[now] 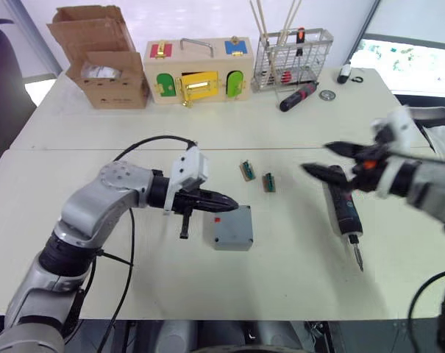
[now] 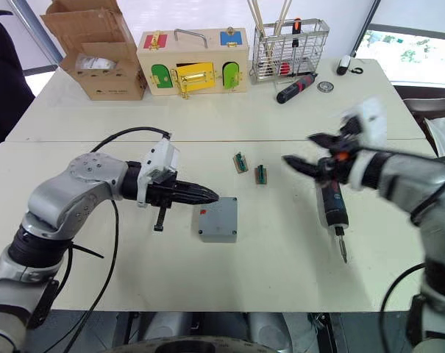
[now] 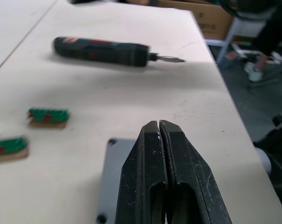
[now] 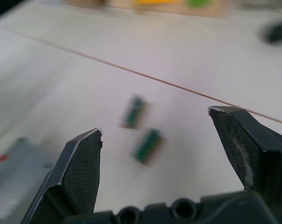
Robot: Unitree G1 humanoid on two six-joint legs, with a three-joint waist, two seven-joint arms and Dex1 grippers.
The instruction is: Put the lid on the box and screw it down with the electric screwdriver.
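The grey lid (image 1: pixel 233 224) lies flat on top of the grey box (image 1: pixel 233 245) at mid table; a small red mark shows near its left corner. My left gripper (image 1: pixel 233 202) is shut and empty, its tips well above the lid; the left wrist view shows the shut fingertips (image 3: pixel 152 140) above the lid (image 3: pixel 113 172). The black electric screwdriver (image 1: pixel 342 209) lies on the table to the right of the box, bit toward the front edge. My right gripper (image 1: pixel 315 158) is moving fast, open, well above the table and left of its rear end, holding nothing.
Two small green connector blocks (image 1: pixel 247 170) (image 1: pixel 268 182) lie behind the box. Along the far edge stand a cardboard carton (image 1: pixel 104 59), a wooden box with coloured doors (image 1: pixel 196 70) and a wire basket (image 1: pixel 292 59), with a hand screwdriver (image 1: pixel 298 95) beside it.
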